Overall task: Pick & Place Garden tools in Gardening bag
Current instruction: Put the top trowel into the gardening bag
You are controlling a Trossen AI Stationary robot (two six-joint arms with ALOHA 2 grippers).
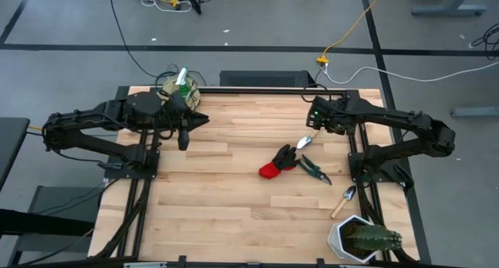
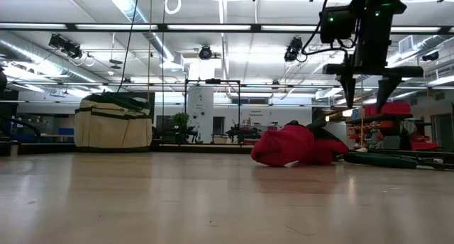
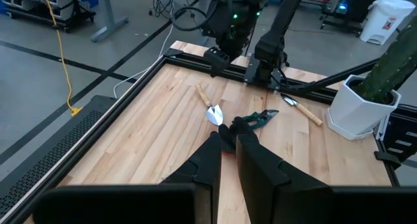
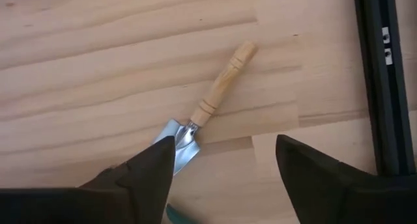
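Trowels came first: from above, we hung our right gripper [image 1: 314,121] over one trowel [image 1: 306,141], the gardening bag [image 1: 178,89] well apart beside our left gripper [image 1: 185,134]. Level with the table [image 2: 213,201], we saw that right gripper [image 2: 367,95] spread wide and empty above the glove [image 2: 294,145]. Past our left fingers, narrowly set and holding nothing, lay the shears [image 3: 257,120]. From our right wrist, we judged the jaws should straddle the wooden handle [image 4: 221,84] squarely before closing.
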